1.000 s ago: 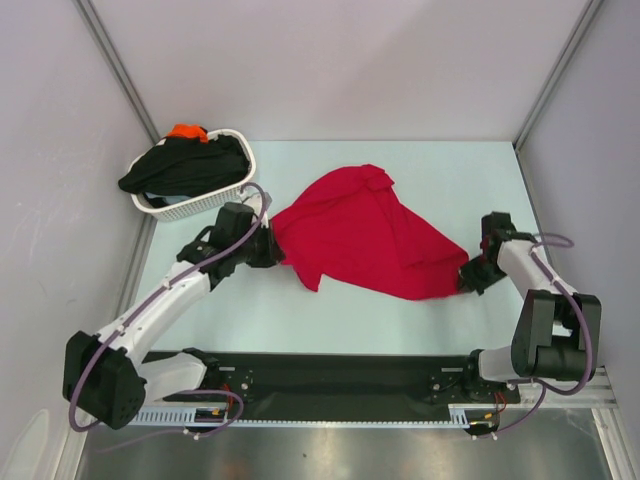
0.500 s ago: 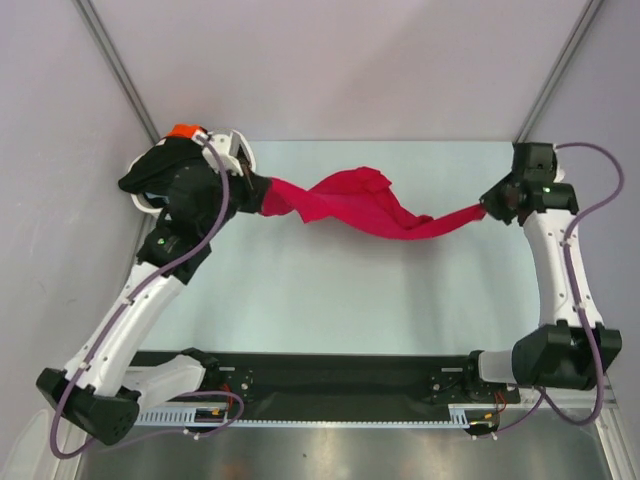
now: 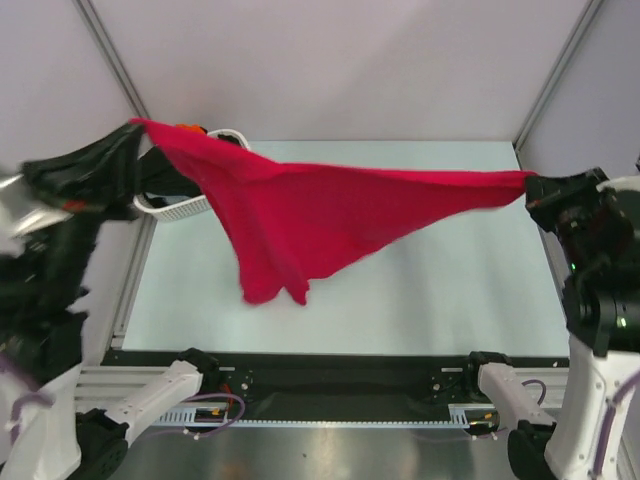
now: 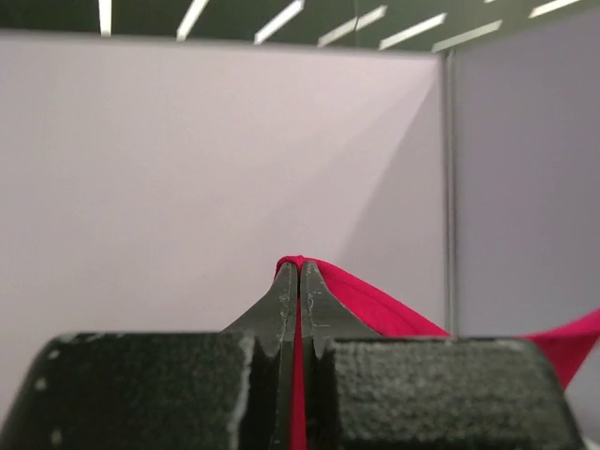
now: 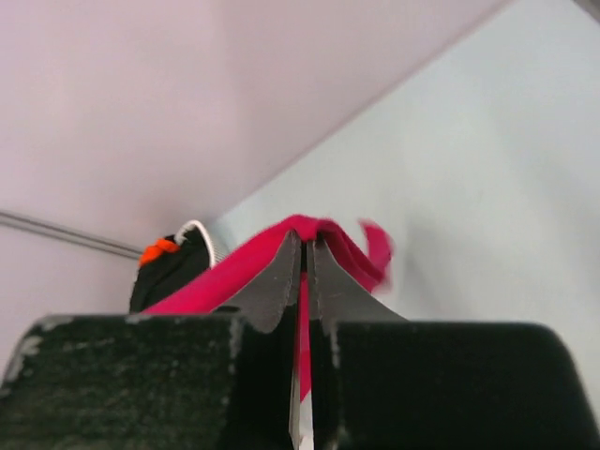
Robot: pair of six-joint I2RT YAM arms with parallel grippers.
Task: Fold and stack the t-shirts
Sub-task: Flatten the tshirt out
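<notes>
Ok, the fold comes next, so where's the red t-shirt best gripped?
On the red t-shirt, probably its two far ends, each from the outer side, as the left gripper and right gripper pinch now: the cloth spans taut between them, the rest hanging free.

A pale blue-green table (image 3: 420, 290) fills the middle of a booth closed in by plain, matte lilac-grey walls: a back wall (image 3: 340, 60), a left wall (image 3: 40, 90) and a right wall (image 3: 600, 110). Grey metal posts run up the two rear corners, one on the left (image 3: 112, 55) and one on the right (image 3: 558, 70). A black strip (image 3: 340, 375) lines the near edge of the table, with brushed metal (image 3: 330, 455) below it. In the left wrist view, long white strip lights (image 4: 281, 19) slant across a dark ceiling above the wall tops.
</notes>
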